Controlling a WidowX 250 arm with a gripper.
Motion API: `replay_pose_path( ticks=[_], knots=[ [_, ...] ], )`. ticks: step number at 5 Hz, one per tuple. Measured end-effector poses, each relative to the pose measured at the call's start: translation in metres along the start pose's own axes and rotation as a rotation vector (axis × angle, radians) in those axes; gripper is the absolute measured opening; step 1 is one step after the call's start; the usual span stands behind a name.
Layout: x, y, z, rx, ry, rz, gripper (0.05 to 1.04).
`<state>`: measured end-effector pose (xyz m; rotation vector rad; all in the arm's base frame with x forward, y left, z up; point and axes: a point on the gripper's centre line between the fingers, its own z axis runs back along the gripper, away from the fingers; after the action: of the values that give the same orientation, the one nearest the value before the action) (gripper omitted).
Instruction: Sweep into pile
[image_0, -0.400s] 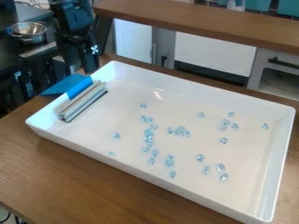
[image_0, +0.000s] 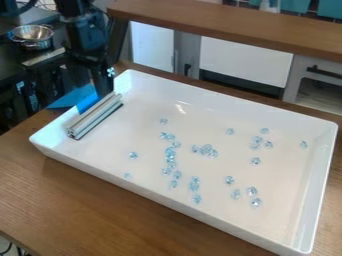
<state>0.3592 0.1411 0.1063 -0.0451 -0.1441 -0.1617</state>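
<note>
Nearest us, at the bottom of the frame, runs the wooden table (image_0: 100, 210), and on it sits a big white tray (image_0: 153, 192), set at a slant. Inside, we find the clear bluish pieces (image_0: 171, 156) scattered: a few toward the lower middle and lower right, a loose string up the middle, a small clump just right of that, and more stragglers at the right. At the tray's left end we see a metal bar (image_0: 95, 118) lying at a slant, with a blue flap (image_0: 70, 98) beside it reaching past the rim. The black gripper (image_0: 94, 90) hangs at upper left by the flap; whether it is spread or pinching anything, we cannot tell. Farther back, upper left, we spot a metal bowl (image_0: 32, 34).
</note>
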Motion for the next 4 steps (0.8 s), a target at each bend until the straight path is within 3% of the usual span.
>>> replay_pose_path(
  ticks=[1,4],
  knots=[
    [0.0030,-0.0051,-0.0159,0.056,-0.012,0.000,1.000],
    [0.0092,0.0021,-0.0243,0.159,-0.055,0.025,1.000]
  ],
)
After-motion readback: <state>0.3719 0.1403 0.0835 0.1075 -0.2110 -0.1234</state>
